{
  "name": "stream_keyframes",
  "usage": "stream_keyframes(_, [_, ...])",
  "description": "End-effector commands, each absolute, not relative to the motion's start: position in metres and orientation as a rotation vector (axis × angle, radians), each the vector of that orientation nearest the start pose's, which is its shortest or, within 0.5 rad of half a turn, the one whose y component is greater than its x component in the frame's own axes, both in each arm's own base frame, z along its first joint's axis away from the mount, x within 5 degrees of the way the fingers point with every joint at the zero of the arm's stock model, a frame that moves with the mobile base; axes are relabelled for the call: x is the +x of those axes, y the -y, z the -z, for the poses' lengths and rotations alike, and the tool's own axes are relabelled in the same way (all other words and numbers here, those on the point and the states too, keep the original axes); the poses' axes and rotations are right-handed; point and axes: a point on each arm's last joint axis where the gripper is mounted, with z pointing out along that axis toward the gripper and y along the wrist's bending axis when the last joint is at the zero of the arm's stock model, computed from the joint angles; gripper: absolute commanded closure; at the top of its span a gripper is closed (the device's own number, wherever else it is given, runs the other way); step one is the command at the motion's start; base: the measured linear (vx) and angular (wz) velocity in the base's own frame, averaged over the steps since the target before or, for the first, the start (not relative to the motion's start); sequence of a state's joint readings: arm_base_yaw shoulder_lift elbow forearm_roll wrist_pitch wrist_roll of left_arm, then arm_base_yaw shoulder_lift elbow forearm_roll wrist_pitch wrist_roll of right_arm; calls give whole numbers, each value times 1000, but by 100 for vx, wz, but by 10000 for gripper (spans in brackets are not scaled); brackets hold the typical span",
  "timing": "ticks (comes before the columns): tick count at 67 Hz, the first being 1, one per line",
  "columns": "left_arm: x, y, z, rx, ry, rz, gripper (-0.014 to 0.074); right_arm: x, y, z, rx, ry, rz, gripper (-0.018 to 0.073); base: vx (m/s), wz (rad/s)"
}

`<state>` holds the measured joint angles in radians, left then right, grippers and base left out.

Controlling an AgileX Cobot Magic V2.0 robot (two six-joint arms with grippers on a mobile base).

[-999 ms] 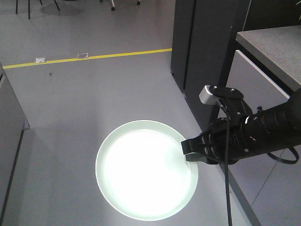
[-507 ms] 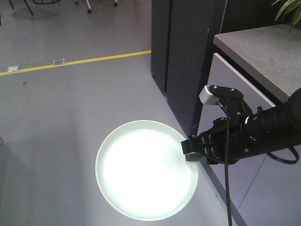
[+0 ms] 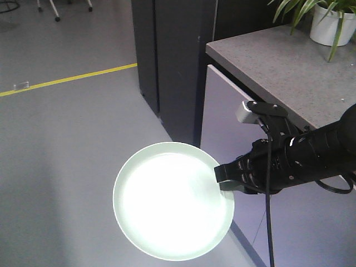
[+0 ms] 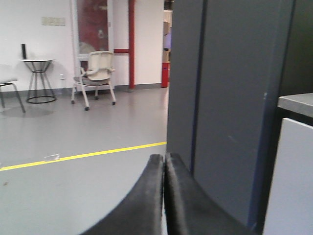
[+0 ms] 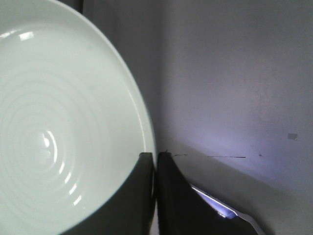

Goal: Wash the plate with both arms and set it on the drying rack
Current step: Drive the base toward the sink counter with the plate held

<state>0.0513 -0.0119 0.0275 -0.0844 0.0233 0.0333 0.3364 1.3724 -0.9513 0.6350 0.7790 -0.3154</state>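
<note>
Left tool (image 4: 164,161): clenched; the black, curved fingers are pressed together and nothing is held between them.
Floor line (image 3: 67,79): a yellow stripe is painted across the smooth grey floor.
Plate (image 3: 172,201): it is held in the air above the floor, face up and steeply tilted. It is round, shallow, pale mint-green and glossy, with a low raised rim. Faint concentric rings are shown in the right wrist view.
Plate handling: it is judged stiff, brittle and fairly light. The glaze is judged slippery, and more so once wetted. The rim is the part to be gripped; a second hold on the free left rim is advised for washing.
Right tool (image 3: 219,179): grasping the Plate; its right rim is pinched between two black fingers.
Cabinet (image 3: 172,67): tall, dark, matte panels are seen behind the Plate.
Bench (image 3: 267,67): a speckled grey top is set over a pale flat front, apart from the Plate.
Pot (image 3: 328,25): white, with a green plant; it is stood on the Bench at the far right.
Rack: not in view.
</note>
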Motion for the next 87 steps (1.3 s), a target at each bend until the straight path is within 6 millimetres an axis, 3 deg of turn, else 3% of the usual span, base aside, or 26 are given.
stream_keyframes(1, [53,-3,-219,-78,-1408,-2,603,243,-125,-296,-369,-2492,-762,561,10,-36])
stream_keyframes(87, [53,-3,-219,-78,-1408,-2,603,243,-125,-296,-367,-2492,-762,561,9,-36])
